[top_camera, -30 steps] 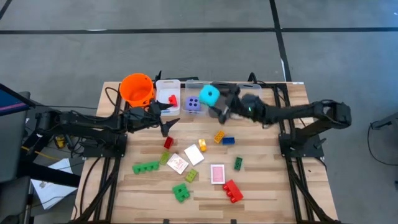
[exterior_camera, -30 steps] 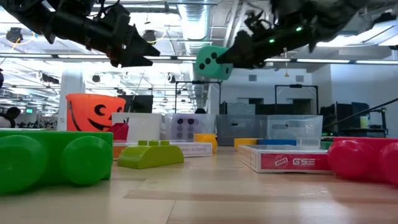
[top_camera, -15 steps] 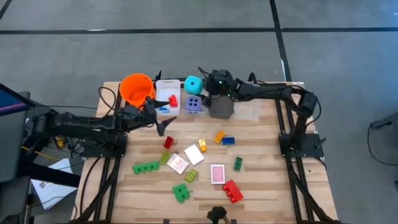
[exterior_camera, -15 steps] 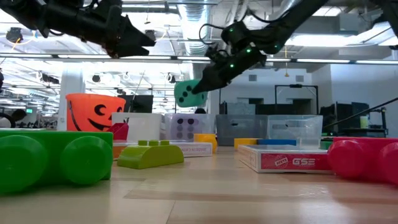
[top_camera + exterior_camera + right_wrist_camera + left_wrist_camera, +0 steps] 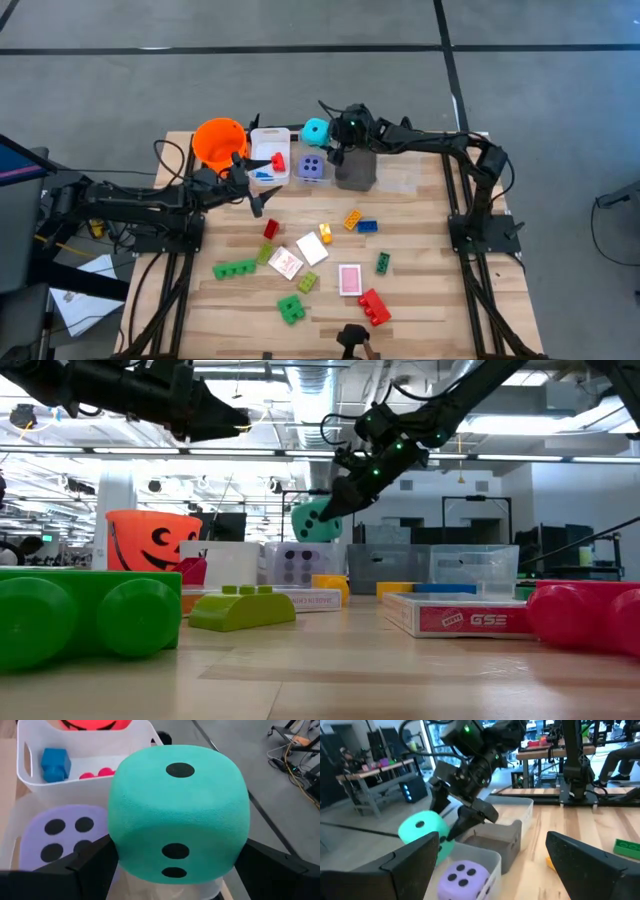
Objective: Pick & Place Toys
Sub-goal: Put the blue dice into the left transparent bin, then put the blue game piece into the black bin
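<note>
A cyan die (image 5: 316, 131) with black dots hangs over the table's far edge, with my right gripper (image 5: 327, 134) shut on it. Just nearside of it, a purple die (image 5: 311, 166) lies in a clear bin (image 5: 492, 862). Further left stands a white bin (image 5: 268, 155) with a red and a blue brick inside. My left gripper (image 5: 258, 183) stands open and empty, level, near the white bin. Bricks such as a red one (image 5: 375, 307) and pink-backed cards (image 5: 348, 278) lie on the table. My right gripper pinches the cyan die (image 5: 177, 815) between its two fingers, one on the left face (image 5: 114, 845) and one on the opposite face (image 5: 242, 845). The fingers slant down from the table's right side. The die is lifted clear, above the bins.
An orange pumpkin-face bucket (image 5: 220, 143) stands at the far left corner. A grey bin (image 5: 355, 170) and another clear bin (image 5: 400, 175) stand right of the purple die. Green bricks (image 5: 234, 268), a yellow one (image 5: 352, 219) and a blue one (image 5: 367, 226) are scattered mid-table.
My right gripper has carried the cyan die toward the table's left edge along the far side and sunk lower, still shut on it. The die now hangs by the purple die's bin. My left gripper has risen a little.
</note>
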Action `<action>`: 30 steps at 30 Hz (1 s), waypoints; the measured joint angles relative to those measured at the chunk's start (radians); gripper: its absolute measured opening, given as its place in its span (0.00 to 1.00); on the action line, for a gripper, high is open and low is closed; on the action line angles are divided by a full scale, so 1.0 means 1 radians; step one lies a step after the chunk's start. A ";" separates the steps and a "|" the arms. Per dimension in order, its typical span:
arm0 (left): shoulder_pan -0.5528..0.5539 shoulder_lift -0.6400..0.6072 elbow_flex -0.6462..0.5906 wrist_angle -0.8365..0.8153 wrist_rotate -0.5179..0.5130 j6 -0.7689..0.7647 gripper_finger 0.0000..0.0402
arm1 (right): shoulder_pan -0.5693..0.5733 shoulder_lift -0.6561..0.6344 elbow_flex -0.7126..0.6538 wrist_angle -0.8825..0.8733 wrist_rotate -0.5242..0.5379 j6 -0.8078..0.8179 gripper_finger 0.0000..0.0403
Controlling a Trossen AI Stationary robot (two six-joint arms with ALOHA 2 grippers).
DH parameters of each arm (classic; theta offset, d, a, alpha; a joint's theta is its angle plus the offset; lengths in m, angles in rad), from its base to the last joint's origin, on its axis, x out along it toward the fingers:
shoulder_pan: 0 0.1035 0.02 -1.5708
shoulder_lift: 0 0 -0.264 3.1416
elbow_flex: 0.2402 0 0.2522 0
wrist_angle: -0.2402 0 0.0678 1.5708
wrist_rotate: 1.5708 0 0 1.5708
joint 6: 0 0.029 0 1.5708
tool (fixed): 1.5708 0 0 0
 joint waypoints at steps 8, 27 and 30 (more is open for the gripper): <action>0.000 0.000 0.000 0.020 0.002 0.010 0.89 | 0.007 0.000 0.000 -0.001 0.000 -0.028 0.87; 0.000 0.000 0.000 0.020 0.003 0.006 0.89 | 0.007 0.000 0.000 -0.051 0.005 -0.073 0.95; 0.000 0.000 0.000 0.020 0.003 0.006 0.89 | 0.008 0.000 0.000 -0.032 0.015 -0.072 0.95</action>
